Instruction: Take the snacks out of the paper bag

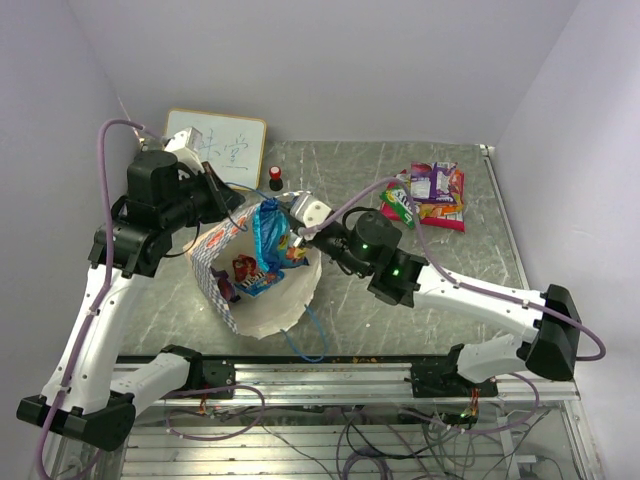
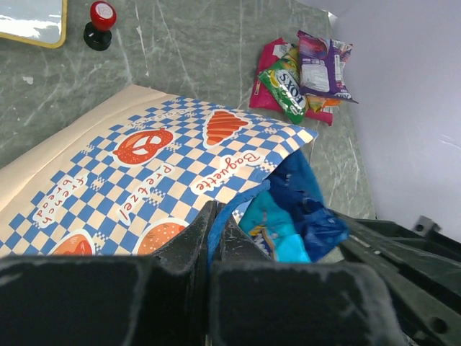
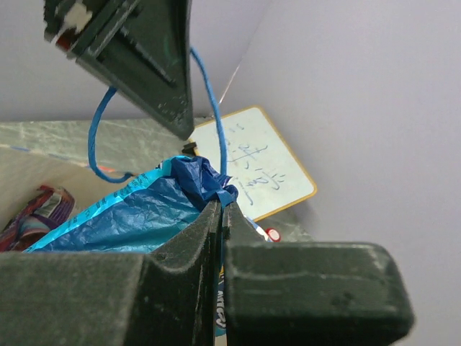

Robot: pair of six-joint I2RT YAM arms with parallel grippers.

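Note:
The paper bag [image 1: 268, 308] lies tilted on the table, mouth open toward the front right, checkered band [image 2: 108, 187] up. My left gripper [image 1: 243, 207] [image 2: 216, 210] is shut on the bag's thin blue cord handle [image 3: 216, 122] and holds it up. My right gripper [image 1: 293, 240] [image 3: 220, 205] is shut on the crumpled top corner of the large blue snack packet [image 1: 268, 232] [image 3: 137, 213] [image 2: 292, 209], which sticks out of the mouth. A red-and-purple packet [image 1: 245, 268] [image 3: 36, 213] still lies inside the bag. Several other snacks [image 1: 430, 193] [image 2: 302, 72] are piled on the table at the right.
A framed whiteboard [image 1: 215, 145] [image 3: 259, 166] leans at the back left. A small red-and-black knob [image 1: 275, 178] [image 2: 99, 23] stands just behind the bag. The bag's other blue cord [image 1: 310, 340] trails toward the front edge. Walls close in the table on three sides.

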